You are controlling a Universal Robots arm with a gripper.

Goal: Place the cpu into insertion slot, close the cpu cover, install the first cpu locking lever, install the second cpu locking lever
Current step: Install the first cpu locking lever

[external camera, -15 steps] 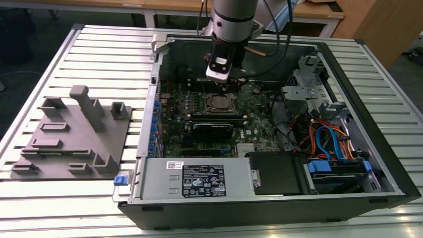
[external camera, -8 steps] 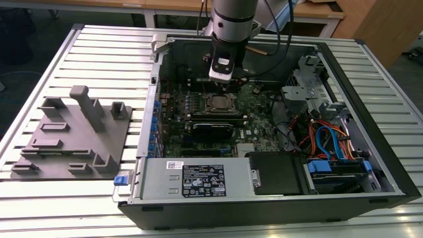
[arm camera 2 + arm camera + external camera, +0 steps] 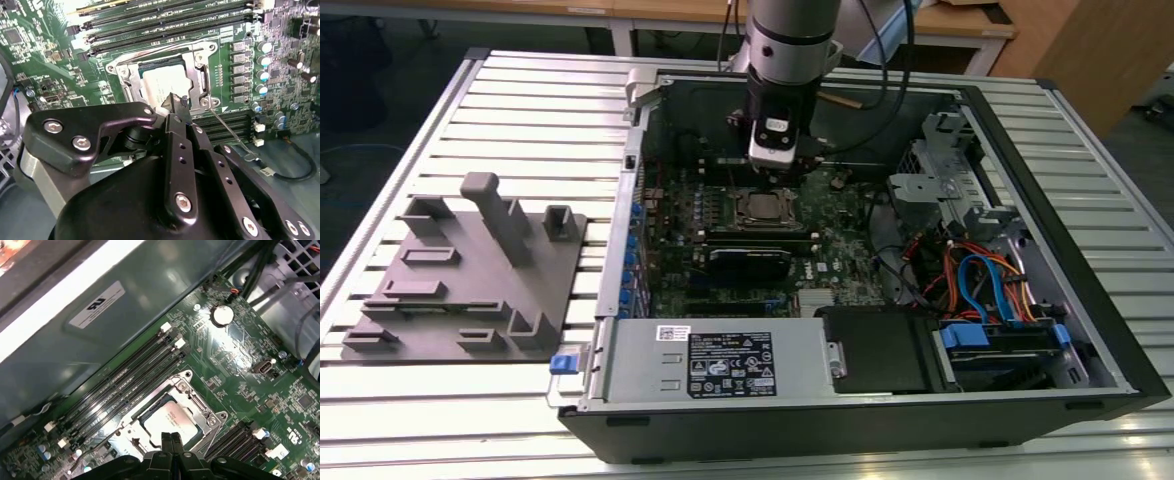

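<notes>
In the exterior view, an open computer case (image 3: 1083, 330) lies on a slatted metal table (image 3: 454, 430), with a grey fixture plate (image 3: 454, 290) beside it towards the exterior view's left. The robot arm reaches down into the case, its gripper (image 3: 771, 180) hanging just above the insertion slot (image 3: 761, 208) on the green circuit board (image 3: 834, 262). A silver power supply box (image 3: 720, 362) fills the case's near edge, and orange and blue cables (image 3: 981, 285) crowd the exterior view's right. In the second wrist view, the gripper (image 3: 177, 102) has its black fingers pressed together with nothing between them, the tip over one edge of the cpu (image 3: 161, 82). The cpu sits in the slot, framed by the cpu cover (image 3: 197, 75) lying flat around it. A thin wire locking lever (image 3: 230, 132) angles away from the socket's corner across long black memory slots (image 3: 225, 125); capacitors (image 3: 263, 62) stand nearby. In the first wrist view, the closed gripper (image 3: 171, 439) partly hides the cover (image 3: 202, 412) around the cpu (image 3: 172, 416); a coin battery (image 3: 222, 314) lies well apart.
</notes>
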